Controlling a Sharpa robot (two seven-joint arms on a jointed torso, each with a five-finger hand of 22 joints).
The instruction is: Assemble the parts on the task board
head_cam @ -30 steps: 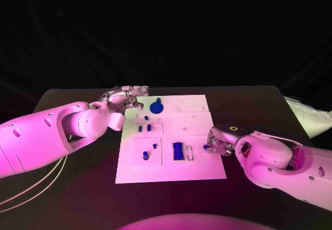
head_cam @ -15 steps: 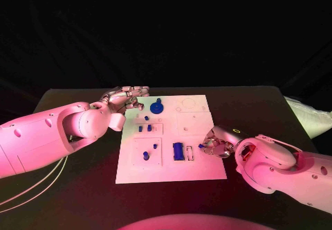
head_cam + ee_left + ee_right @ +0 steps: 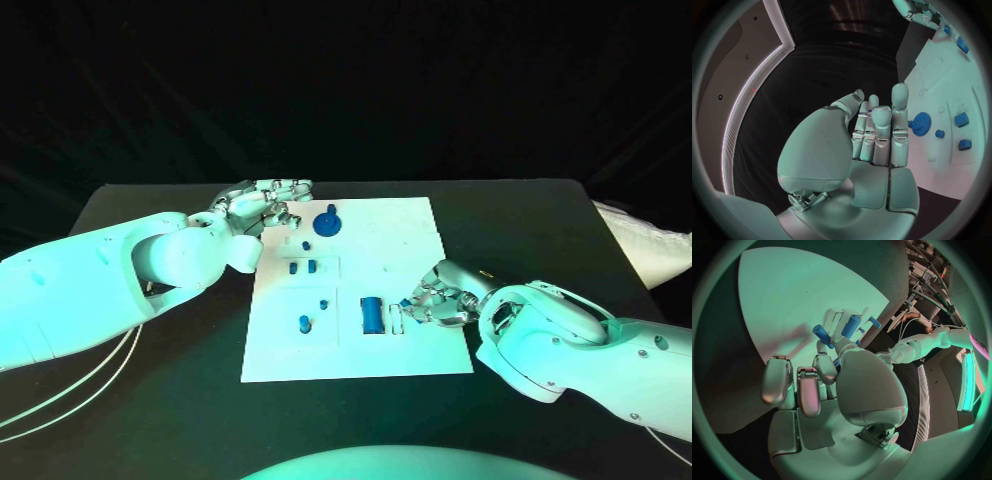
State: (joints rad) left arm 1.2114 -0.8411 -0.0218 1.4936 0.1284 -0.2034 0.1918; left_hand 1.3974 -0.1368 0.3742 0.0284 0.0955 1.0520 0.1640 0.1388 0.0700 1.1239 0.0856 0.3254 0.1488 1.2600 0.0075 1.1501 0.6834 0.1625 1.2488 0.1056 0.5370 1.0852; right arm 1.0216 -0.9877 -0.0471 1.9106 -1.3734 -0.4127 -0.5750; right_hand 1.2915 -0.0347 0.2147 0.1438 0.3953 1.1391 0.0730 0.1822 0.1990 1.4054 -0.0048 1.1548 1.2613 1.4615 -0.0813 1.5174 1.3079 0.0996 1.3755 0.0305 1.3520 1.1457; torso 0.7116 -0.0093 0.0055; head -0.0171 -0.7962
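The white task board (image 3: 411, 245) lies in the middle of the black table. At its far end sits a blue gear (image 3: 329, 222) (image 3: 921, 121). Small blue parts (image 3: 302, 267) (image 3: 961, 119) stand in the board's left column, with another blue part (image 3: 304, 323) nearer me. A long blue cylinder (image 3: 374, 315) (image 3: 849, 326) lies in a slot near the front. My right hand (image 3: 440, 300) (image 3: 826, 375) hovers at the board's right edge, just right of that cylinder, and pinches a small blue peg (image 3: 822, 333) (image 3: 418, 305). My left hand (image 3: 267, 200) (image 3: 873, 135) hovers by the far left corner, fingers extended, holding nothing.
Black tabletop (image 3: 173, 350) surrounds the board on all sides. A white bundle (image 3: 642, 245) lies off the table's right edge. Pale cables (image 3: 72, 390) hang under my left arm.
My right hand has shifted a little to the left over the board's right edge, carrying the peg closer to the long cylinder. The left hand has stayed put.
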